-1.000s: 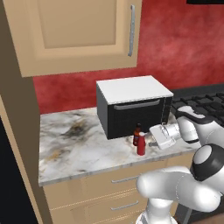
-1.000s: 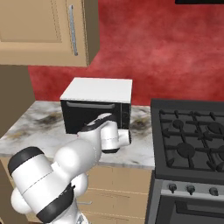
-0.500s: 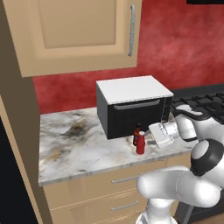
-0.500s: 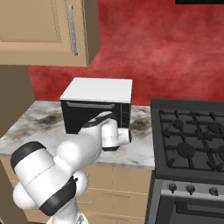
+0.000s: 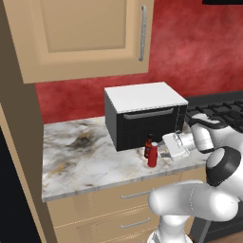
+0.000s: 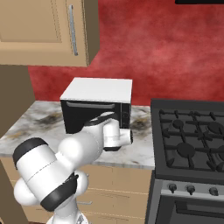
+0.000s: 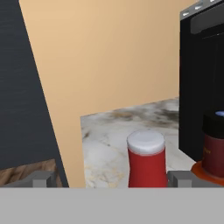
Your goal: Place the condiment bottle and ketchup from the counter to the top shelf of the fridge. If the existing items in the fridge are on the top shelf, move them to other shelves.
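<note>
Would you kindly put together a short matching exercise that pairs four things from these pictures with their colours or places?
Things:
1. ketchup
2. condiment bottle
3. microwave
4. stove

Descriptions:
A. black body with a white top, standing on the counter
B. dark bottle with a black cap, close in front of the microwave
C. black, with gas burners, right of the counter
D. bright red with a white cap, between the open finger tips of the gripper in the hand view

Pairs: 1-D, 2-B, 3-A, 4-C
</note>
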